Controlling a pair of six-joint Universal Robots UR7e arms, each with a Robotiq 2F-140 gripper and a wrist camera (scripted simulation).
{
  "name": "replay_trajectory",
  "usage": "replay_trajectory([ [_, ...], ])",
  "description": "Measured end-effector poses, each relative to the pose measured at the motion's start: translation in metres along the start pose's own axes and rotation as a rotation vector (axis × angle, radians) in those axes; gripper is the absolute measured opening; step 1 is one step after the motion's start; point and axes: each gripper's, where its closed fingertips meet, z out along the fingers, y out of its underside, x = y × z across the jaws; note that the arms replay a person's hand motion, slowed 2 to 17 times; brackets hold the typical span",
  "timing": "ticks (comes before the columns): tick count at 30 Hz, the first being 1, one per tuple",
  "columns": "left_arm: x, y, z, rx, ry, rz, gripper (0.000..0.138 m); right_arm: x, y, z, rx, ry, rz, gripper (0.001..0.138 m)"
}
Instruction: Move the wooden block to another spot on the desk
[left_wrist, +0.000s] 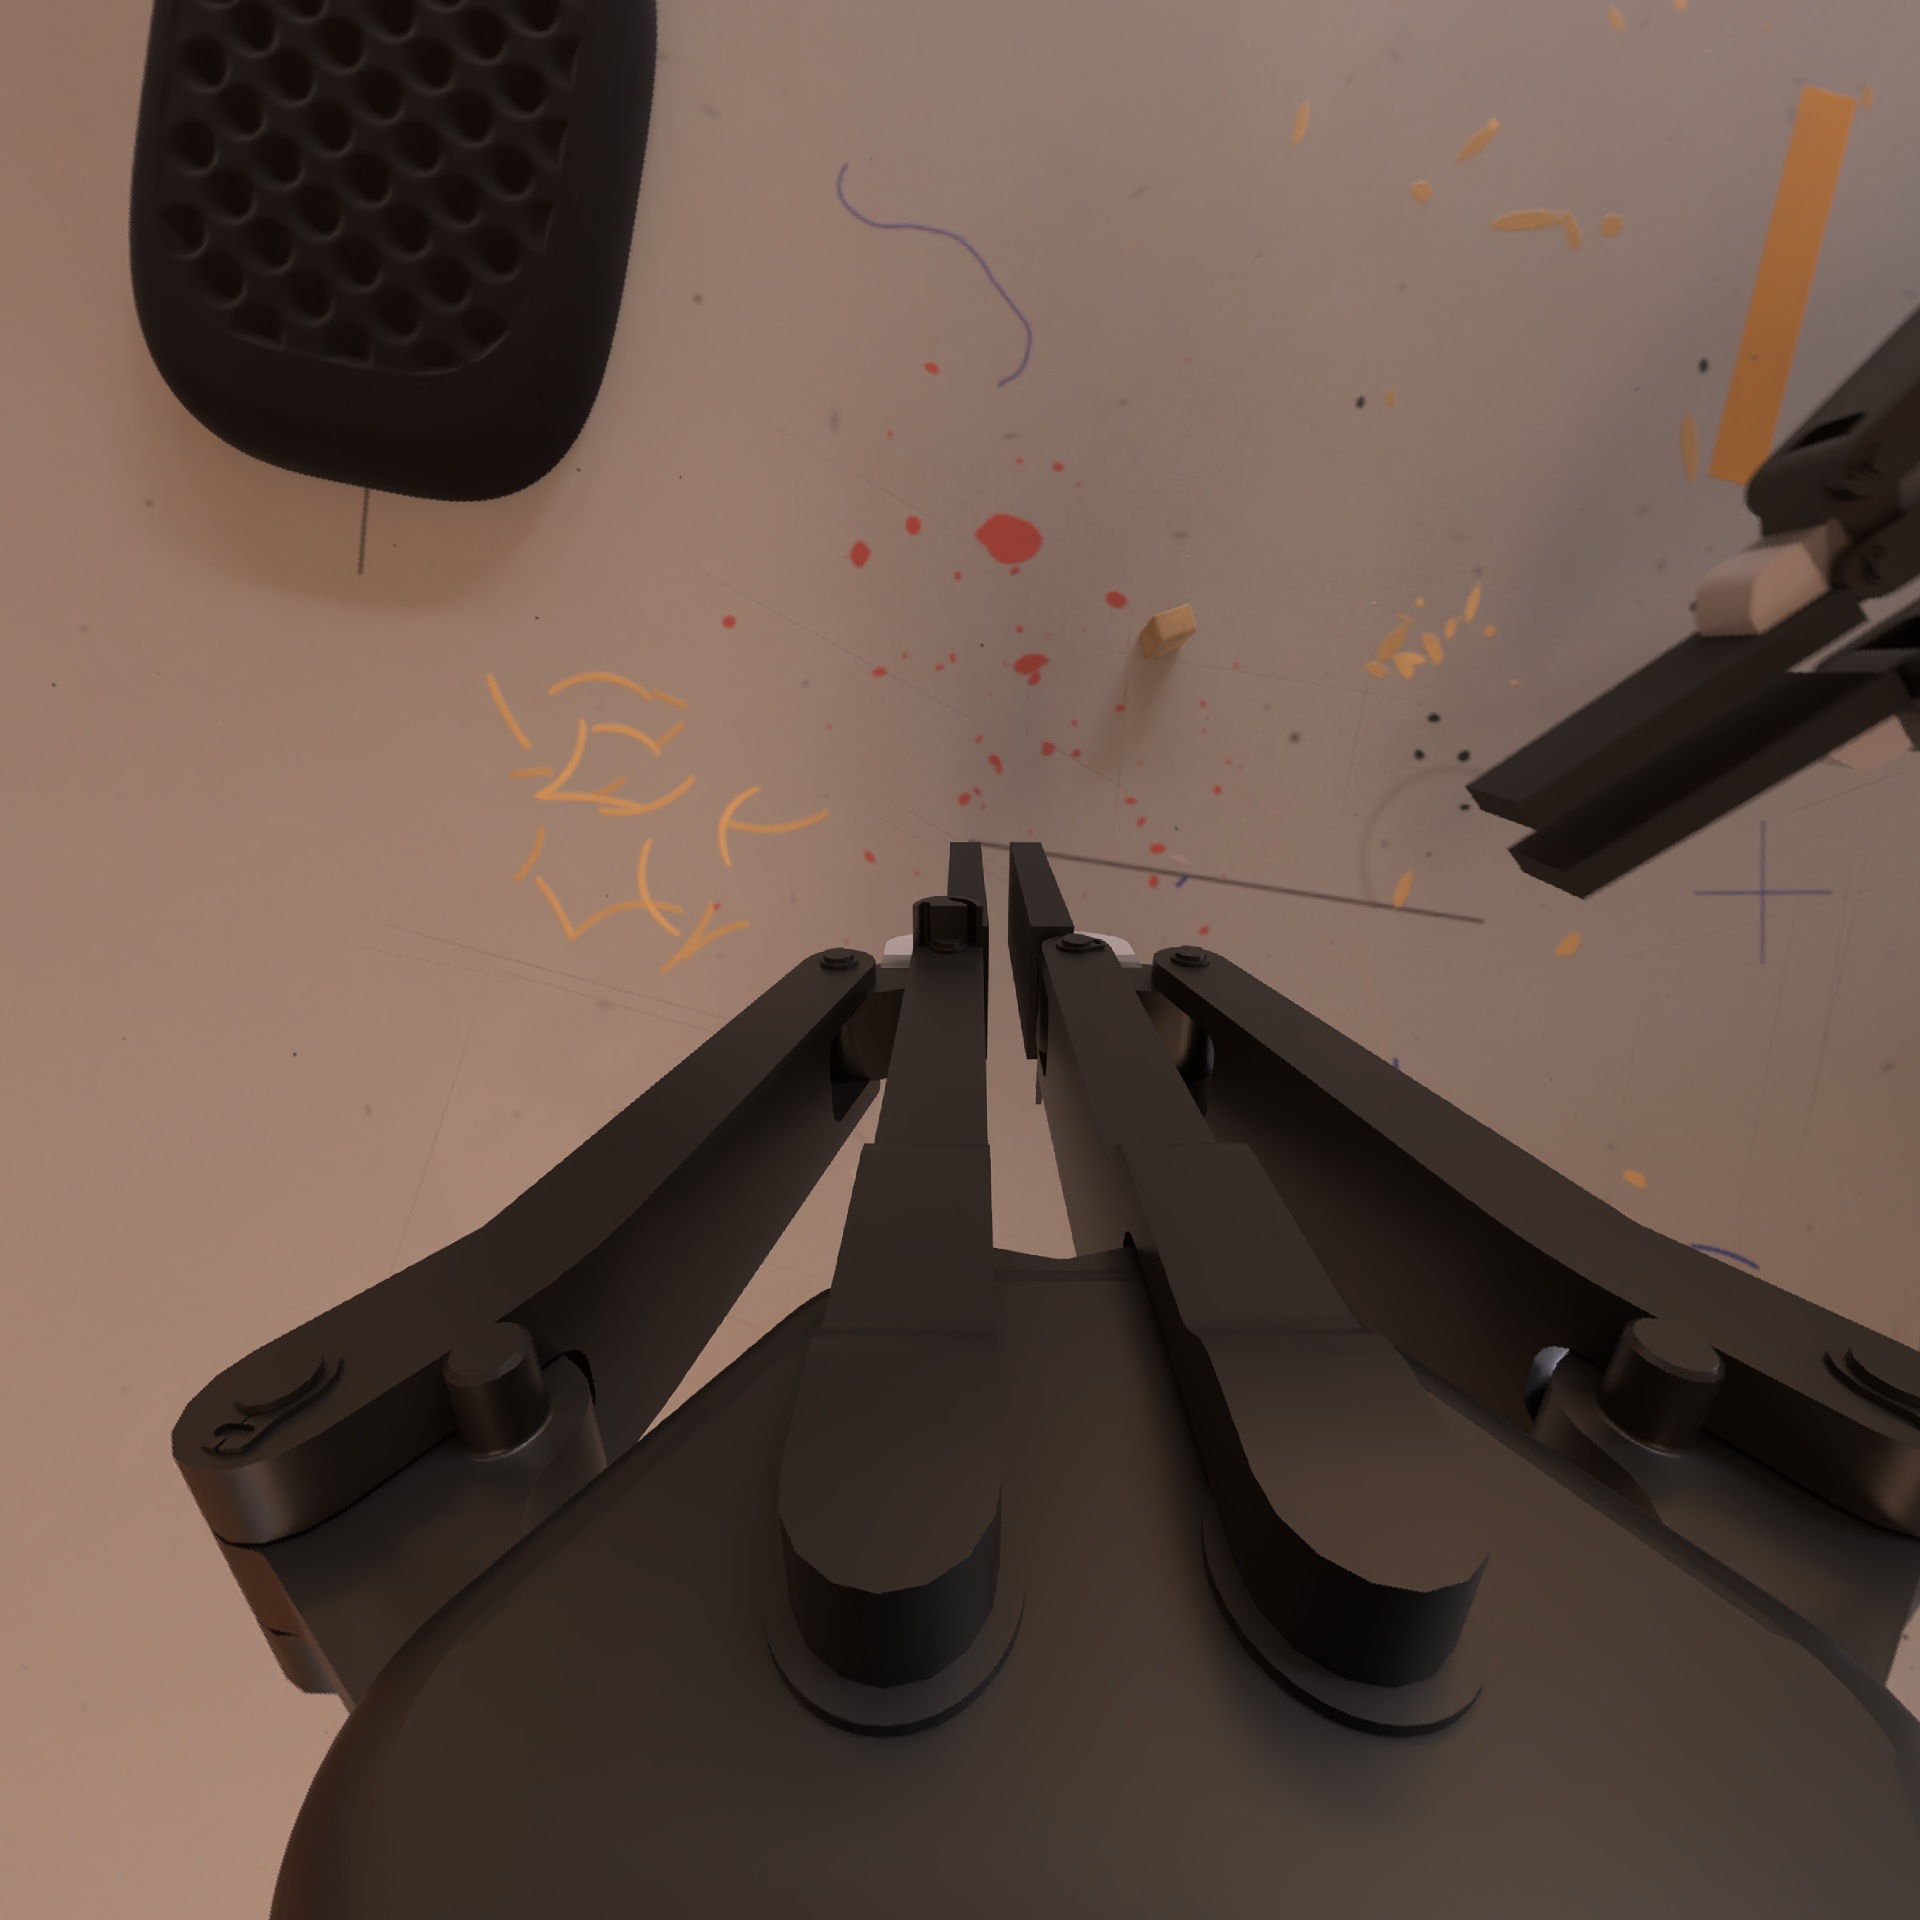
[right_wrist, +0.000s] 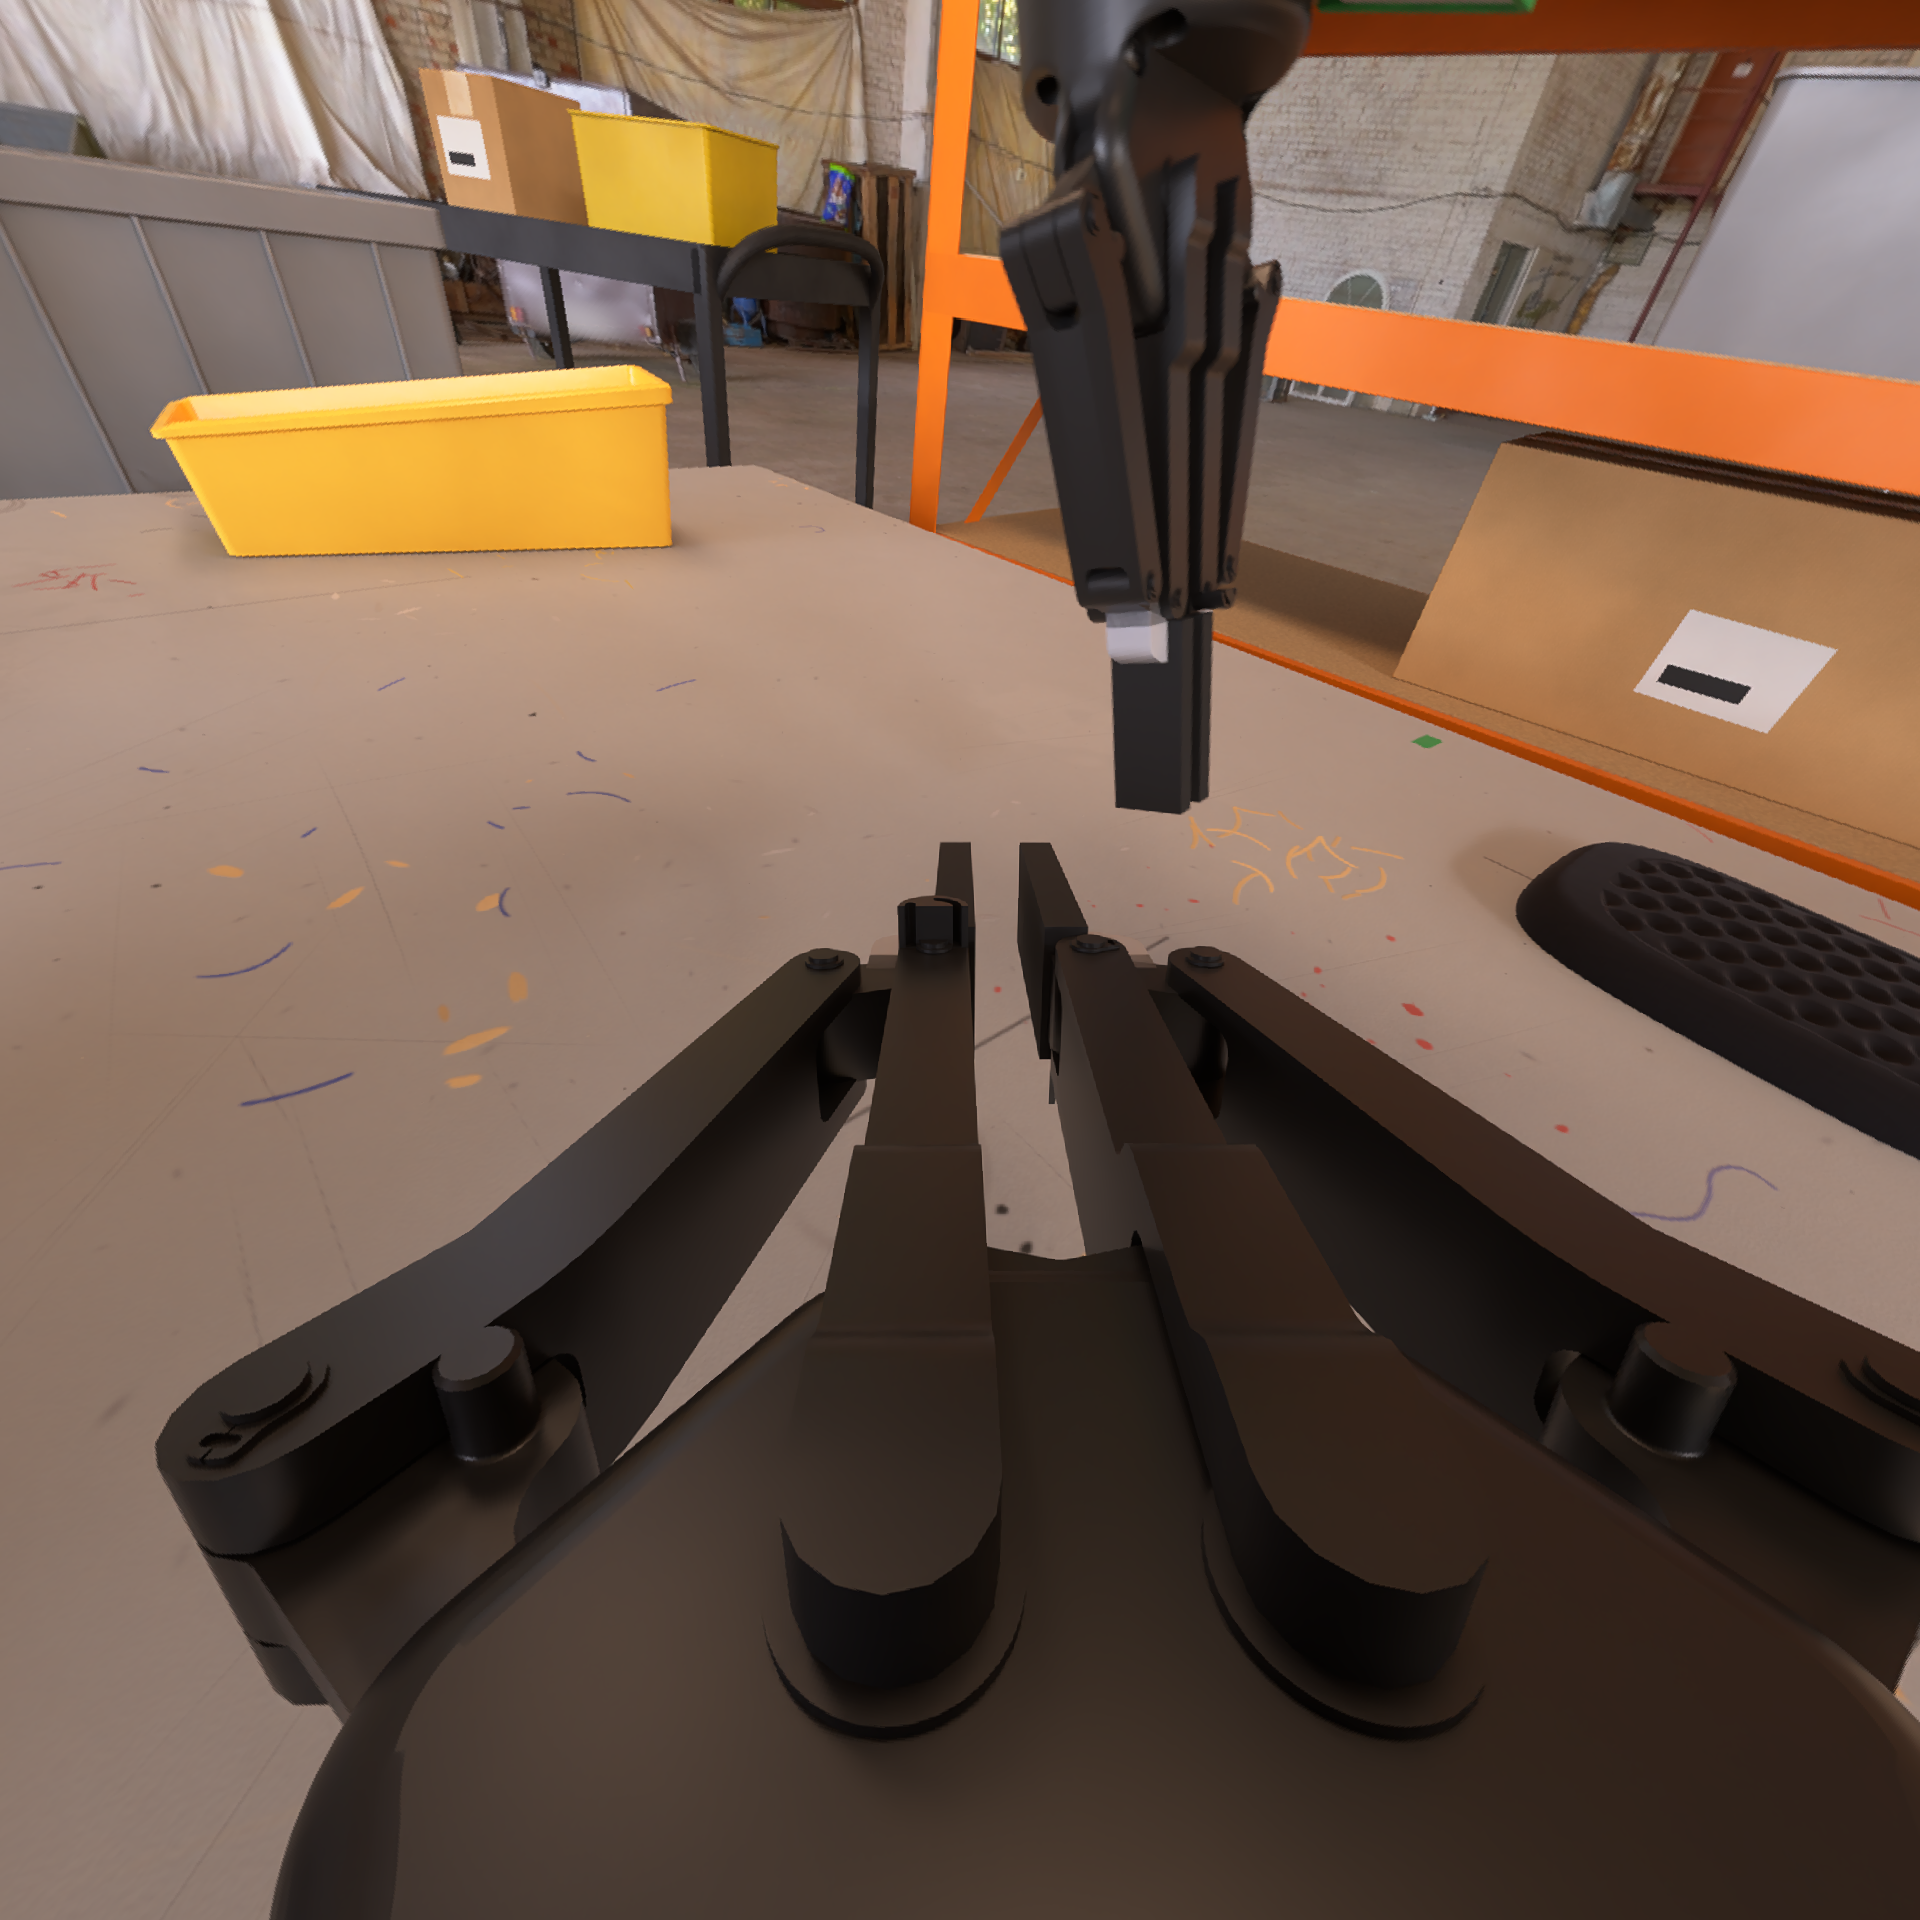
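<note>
Over the paint-flecked beige table (left_wrist: 312, 1039), both pincers are hanging nearly closed and empty. The small tan wooden block (left_wrist: 1168, 631) is lying ahead of the left pincer (left_wrist: 997, 868); it should be opening wide, then descending squarely astride the block.

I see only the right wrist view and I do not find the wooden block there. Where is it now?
Observer: The left wrist view shows the wooden block lying on the desk, among red spots.
Operator: Does a gripper hold it?
Observer: No. The right gripper is off to one side of the block, not touching it, shut and empty.
Operator: And the left gripper?
Observer: The left gripper points roughly toward the block, short of it, shut and empty too.
</note>
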Motion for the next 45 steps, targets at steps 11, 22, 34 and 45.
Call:
replay_trajectory([
  [11,-0.01,-0.008,0.028,-0.076,0.017,-0.014,0.008,-0.003,0.001,-0.002,0.001,0.003,-0.025,0.012],
  [22,-0.009,0.0,0.04,-0.123,0.039,-0.038,0.007,-0.006,0.002,0.0,-0.004,-0.021,-0.021,0.012],
  [34,-0.008,0.0,0.043,-0.101,0.061,-0.057,0.007,-0.008,0.002,0.001,-0.007,-0.031,-0.022,0.012],
  [45,-0.006,0.001,0.043,-0.109,0.063,-0.018,0.007,-0.007,0.002,0.001,-0.007,-0.033,-0.017,0.012],
])
